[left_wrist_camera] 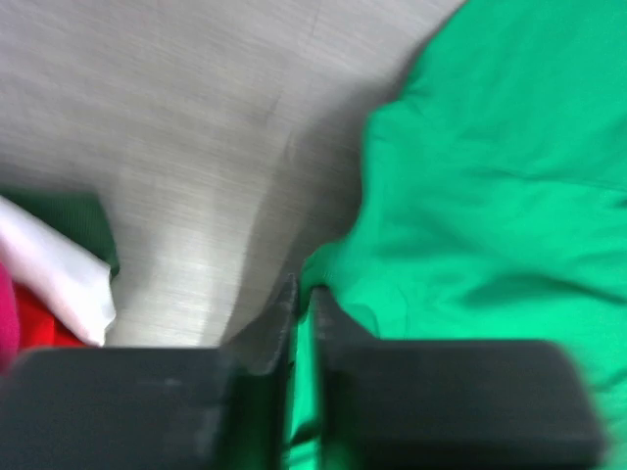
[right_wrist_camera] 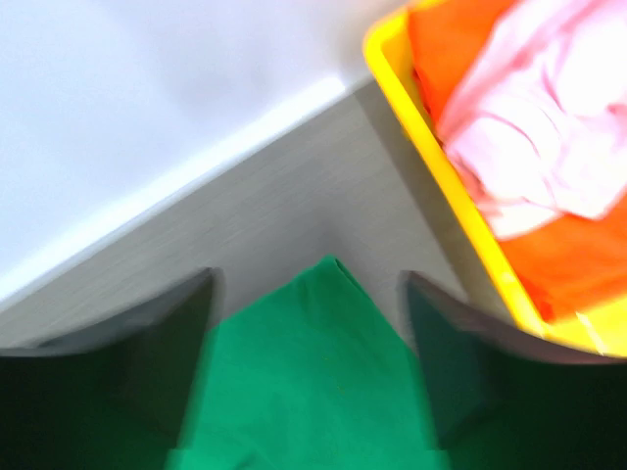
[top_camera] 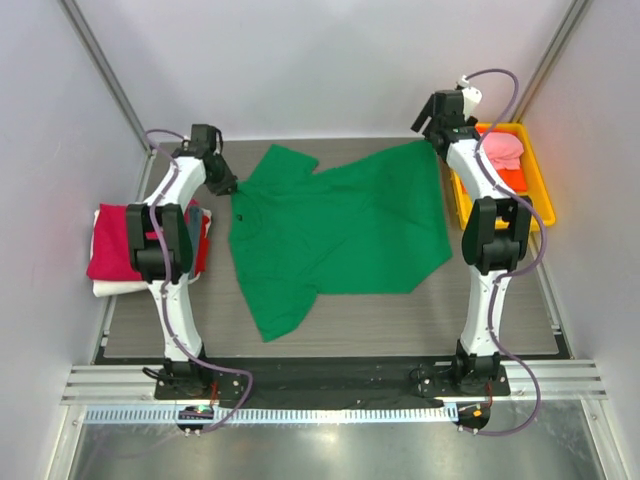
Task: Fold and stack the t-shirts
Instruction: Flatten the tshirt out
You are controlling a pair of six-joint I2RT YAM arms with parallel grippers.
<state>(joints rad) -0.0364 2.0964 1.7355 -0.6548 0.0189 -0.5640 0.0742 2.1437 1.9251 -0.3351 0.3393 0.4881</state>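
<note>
From above, the green t-shirt lies spread open across the middle of the table, one sleeve reaching toward the lower left. In the upper right of the frame the yellow tray holds two garments, a pink t-shirt bunched on top of an orange t-shirt. At the left edge sits a folded stack with a crimson t-shirt on top, a white t-shirt showing beneath it and a red t-shirt peeking out on its right side. The left gripper is at the green shirt's left edge, the right gripper over its upper right corner.

In the left wrist view the fingers stand pressed together with a sliver of green cloth between them, clamped on the shirt's edge. White and red cloth fill the lower left corner.

In the right wrist view the fingers are spread wide apart. The pointed corner of the green shirt lies between them. The tray runs down the upper right, pink cloth heaped on orange inside it.
</note>
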